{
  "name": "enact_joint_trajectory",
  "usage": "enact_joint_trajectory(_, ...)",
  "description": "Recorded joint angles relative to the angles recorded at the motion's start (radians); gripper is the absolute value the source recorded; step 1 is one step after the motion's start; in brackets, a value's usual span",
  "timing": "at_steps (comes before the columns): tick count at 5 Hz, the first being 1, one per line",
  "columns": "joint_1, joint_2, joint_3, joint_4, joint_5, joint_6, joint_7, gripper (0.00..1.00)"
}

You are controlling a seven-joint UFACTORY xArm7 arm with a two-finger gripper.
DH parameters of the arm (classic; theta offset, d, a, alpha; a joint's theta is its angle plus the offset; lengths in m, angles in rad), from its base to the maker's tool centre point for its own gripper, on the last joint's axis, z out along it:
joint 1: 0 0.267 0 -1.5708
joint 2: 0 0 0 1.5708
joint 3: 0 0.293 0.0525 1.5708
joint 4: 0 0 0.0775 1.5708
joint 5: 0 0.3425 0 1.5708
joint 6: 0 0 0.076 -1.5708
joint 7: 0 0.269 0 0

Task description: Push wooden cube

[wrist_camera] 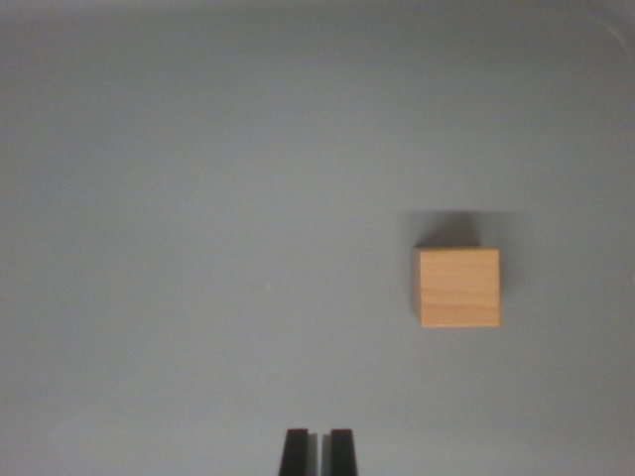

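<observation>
A light wooden cube (457, 288) rests on a plain grey surface (198, 198), right of centre in the wrist view. Its top face is square and a soft shadow falls just behind it. My gripper (317, 451) shows only as two dark fingertips at the bottom edge, close together with a thin gap between them and nothing held. The cube lies up and to the wrist view's right of the fingertips, well apart from them.
The grey surface fills the whole view. A faint curved pale edge (620, 30) shows in the top right corner.
</observation>
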Motion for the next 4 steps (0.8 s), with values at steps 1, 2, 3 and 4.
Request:
enact_joint_trajectory(1,-0.0046,0.007,-0.005,-0.034,0.0007,-0.042,-0.009,0.00)
enact_joint_trajectory(2,-0.0046,0.007,-0.005,-0.034,0.0007,-0.042,-0.009,0.00)
enact_joint_trajectory(3,-0.0095,0.014,-0.010,-0.071,0.0016,-0.088,-0.018,0.00)
enact_joint_trajectory(4,-0.0095,0.014,-0.010,-0.071,0.0016,-0.088,-0.018,0.00)
